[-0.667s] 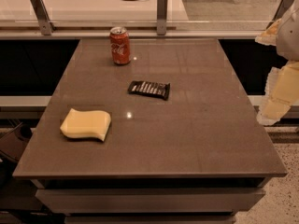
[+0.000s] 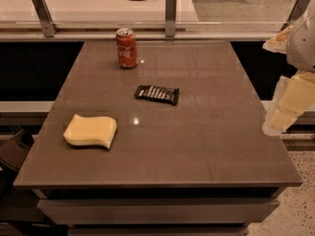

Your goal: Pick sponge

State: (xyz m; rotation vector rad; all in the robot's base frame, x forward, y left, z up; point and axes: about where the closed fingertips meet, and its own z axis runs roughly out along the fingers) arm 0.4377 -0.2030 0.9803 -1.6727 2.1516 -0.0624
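Note:
The sponge point(image 2: 90, 131), a pale yellow foam block with wavy edges, lies flat near the left front of the brown table point(image 2: 197, 146). My gripper point(image 2: 269, 85) hangs at the right edge of the view, beside the table's right side and far from the sponge. Its pale yellow fingers point(image 2: 290, 100) stand apart with nothing between them.
A red soda can point(image 2: 126, 47) stands upright at the back left of the table. A dark candy bar wrapper point(image 2: 157, 94) lies flat near the middle. A white counter with metal posts point(image 2: 170, 14) runs behind the table.

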